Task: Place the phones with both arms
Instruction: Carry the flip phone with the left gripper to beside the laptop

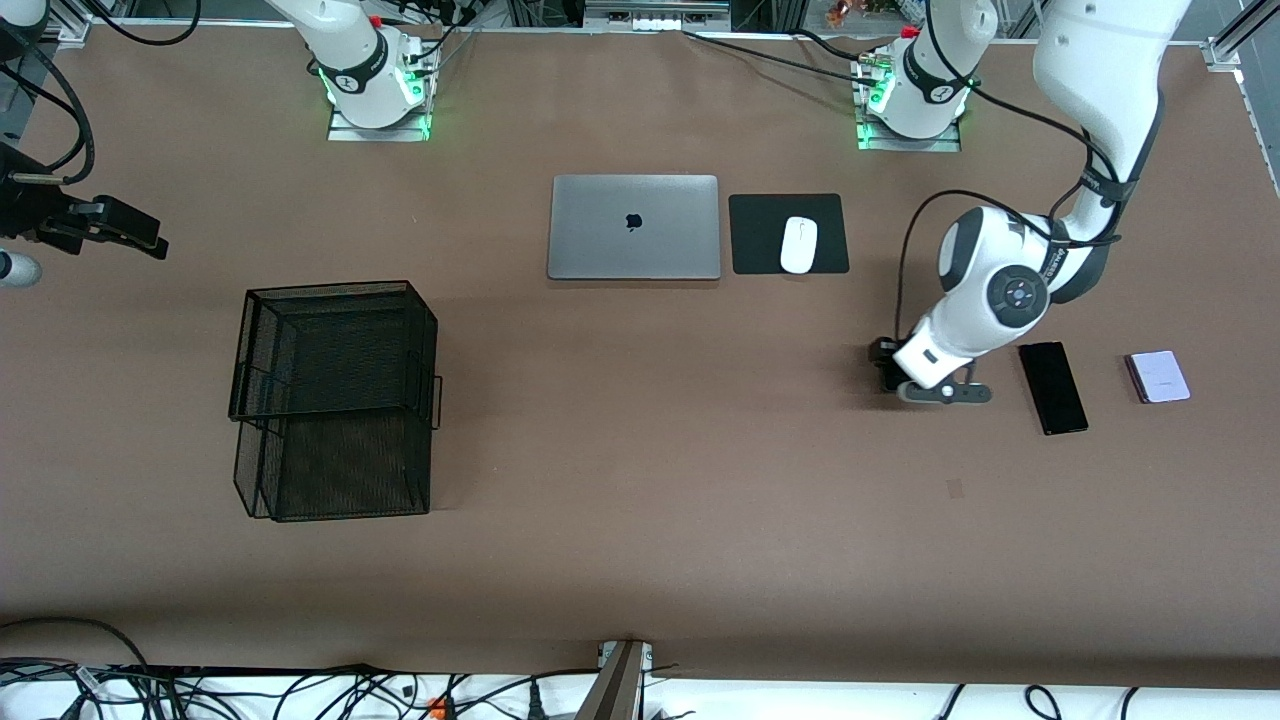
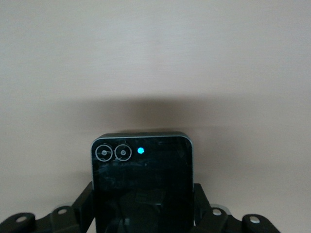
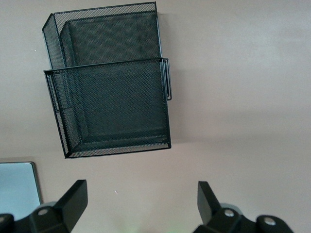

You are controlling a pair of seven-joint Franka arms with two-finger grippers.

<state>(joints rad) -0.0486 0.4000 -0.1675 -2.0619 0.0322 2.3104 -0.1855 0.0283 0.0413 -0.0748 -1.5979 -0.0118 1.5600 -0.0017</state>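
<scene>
While the left gripper (image 1: 893, 378) is low at the table toward the left arm's end, the small black phone (image 2: 142, 187) sits between its fingers (image 2: 83, 204), which press against both long edges: the gripper is clamped on this phone. In the left wrist view the phone's camera end points away from the wrist, so its long axis runs along the gripper's reach. I cannot tell if it is already lifted off the table.

Just beside this gripper lies the slim black phone (image 1: 1052, 387), flat, with its long axis running roughly toward the front camera. The lavender phone (image 1: 1158, 377) lies beside it, closer to the table's end. Both are apart from the gripper.

The mesh tray (image 1: 335, 398) stands well apart, toward the right arm's end. I judge it is the goal, so the held phone must travel the length of the table.

Farther from the camera lie the laptop (image 1: 634, 227) and the mouse (image 1: 798, 244).

The right gripper (image 3: 141, 199) waits with its fingers wide apart, above the table near the tray.
</scene>
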